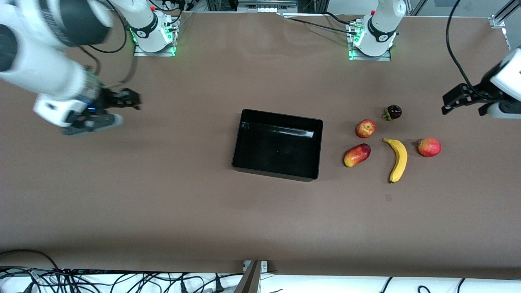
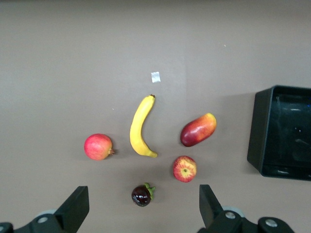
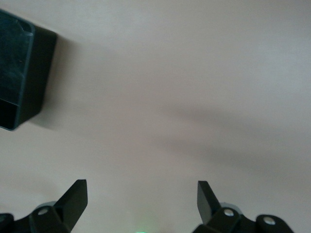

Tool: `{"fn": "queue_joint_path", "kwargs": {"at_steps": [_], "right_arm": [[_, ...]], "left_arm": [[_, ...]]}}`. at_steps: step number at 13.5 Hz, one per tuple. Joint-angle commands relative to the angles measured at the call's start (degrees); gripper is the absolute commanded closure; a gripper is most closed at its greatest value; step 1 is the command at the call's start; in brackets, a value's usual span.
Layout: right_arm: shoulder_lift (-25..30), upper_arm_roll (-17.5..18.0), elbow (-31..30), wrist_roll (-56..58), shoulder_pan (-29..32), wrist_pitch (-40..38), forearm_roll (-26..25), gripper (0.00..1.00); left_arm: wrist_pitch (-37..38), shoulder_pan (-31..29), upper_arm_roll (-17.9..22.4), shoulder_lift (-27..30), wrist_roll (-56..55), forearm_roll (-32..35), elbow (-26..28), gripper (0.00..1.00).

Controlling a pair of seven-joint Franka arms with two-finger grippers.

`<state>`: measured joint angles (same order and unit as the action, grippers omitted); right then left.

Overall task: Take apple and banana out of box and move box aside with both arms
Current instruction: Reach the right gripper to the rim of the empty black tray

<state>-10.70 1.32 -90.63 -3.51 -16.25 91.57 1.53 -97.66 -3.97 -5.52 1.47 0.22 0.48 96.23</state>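
Note:
The black box (image 1: 273, 170) stands mid-table with nothing in it. The yellow banana (image 1: 398, 159) lies beside it toward the left arm's end. The red-and-yellow apple (image 1: 365, 128) sits between the box and the banana, a little farther from the front camera. My left gripper (image 1: 463, 106) is open and empty, up in the air near the table's end past the fruits. Its wrist view shows the open gripper (image 2: 144, 208), the banana (image 2: 139, 127), the apple (image 2: 184, 169) and the box (image 2: 256, 128). My right gripper (image 1: 132, 100) is open and empty over bare table, well away from the box (image 3: 41, 73).
Other fruits lie round the banana: a dark purple mangosteen (image 1: 393, 112), an oblong red-yellow mango (image 1: 357, 155) and a round red fruit (image 1: 429, 147). A small pale scrap (image 2: 155, 76) lies on the brown table near the banana's tip. Cables hang at the table's front edge.

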Motion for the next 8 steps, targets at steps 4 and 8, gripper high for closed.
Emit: {"fn": "queue_joint_path", "kwargs": {"at_steps": [4, 8], "right_arm": [[-9.50, 0.88, 2.39, -5.45, -6.85, 6.85, 6.27, 0.00], [-15.48, 0.53, 1.35, -23.18, -13.09, 15.01, 6.90, 0.00]], "left_arm": [[-2.27, 7.75, 7.81, -1.73, -1.01, 1.19, 2.57, 0.00], [-3.24, 8.37, 7.80, -5.24, -1.10, 1.10, -4.53, 0.00]]}}
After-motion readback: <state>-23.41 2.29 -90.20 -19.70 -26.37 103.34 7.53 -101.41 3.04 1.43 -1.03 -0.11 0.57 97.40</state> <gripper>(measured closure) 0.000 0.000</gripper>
